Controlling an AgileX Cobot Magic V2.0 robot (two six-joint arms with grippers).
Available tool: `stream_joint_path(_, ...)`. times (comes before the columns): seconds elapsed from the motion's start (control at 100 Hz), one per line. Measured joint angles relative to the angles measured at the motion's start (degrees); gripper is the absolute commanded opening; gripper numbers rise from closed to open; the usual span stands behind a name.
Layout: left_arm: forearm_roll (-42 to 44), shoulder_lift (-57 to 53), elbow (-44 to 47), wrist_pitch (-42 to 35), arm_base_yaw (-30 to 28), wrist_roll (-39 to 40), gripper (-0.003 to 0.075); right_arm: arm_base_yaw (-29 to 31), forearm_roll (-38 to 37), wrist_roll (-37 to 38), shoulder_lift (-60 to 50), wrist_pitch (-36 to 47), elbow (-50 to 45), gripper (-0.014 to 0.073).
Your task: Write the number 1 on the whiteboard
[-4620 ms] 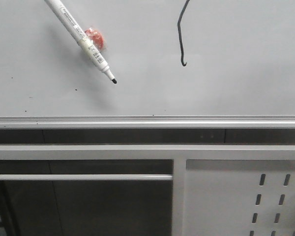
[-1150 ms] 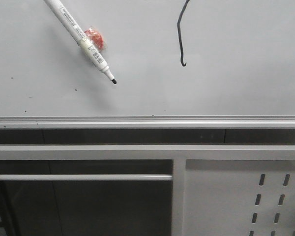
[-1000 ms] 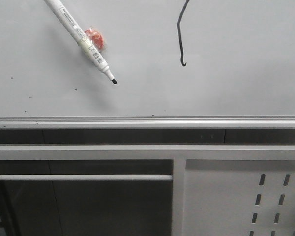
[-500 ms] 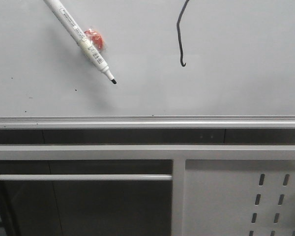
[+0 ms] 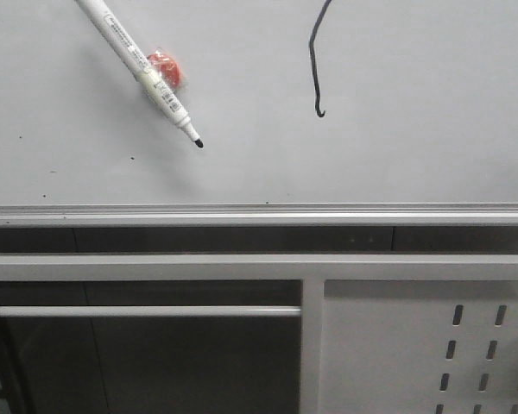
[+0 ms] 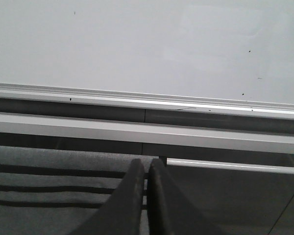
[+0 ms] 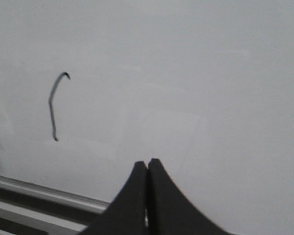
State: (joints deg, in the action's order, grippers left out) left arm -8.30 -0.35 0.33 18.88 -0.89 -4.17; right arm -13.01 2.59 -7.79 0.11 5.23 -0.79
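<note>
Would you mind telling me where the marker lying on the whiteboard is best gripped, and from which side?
Grip the marker mid-barrel, above the label band. It lies flat and diagonal on the whiteboard, tip toward the rail, so I would come straight in from the front, fingers across the barrel, clear of the red object touching it.

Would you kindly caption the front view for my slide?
Number 1 drawn on the whiteboard; uncapped marker lies left of it.

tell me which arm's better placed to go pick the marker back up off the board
Left, probably. The marker lies on the whiteboard left of the number 1, on the left arm's side. Both hands are shut and empty: the left hand sits low by the rail, the right hand faces the board beyond the stroke.
</note>
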Motion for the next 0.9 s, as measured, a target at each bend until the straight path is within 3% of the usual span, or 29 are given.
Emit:
stream_joint_path(0.18,0.0,0.0,0.0,0.0,0.0,0.0,-0.0018,9.8,-3.2,2.7,-0.6,-10.5,0.0,-0.0071)
stream_joint_path(0.53,0.0,0.0,0.0,0.0,0.0,0.0,-0.0018,19.1,-6.1,4.8,-0.6,-19.9,0.0,-0.0071)
stream_joint_path(0.9,0.0,0.0,0.0,0.0,0.0,0.0,-0.0018,20.3,-5.3,6.3,-0.6,-24.3,0.1,-0.0071)
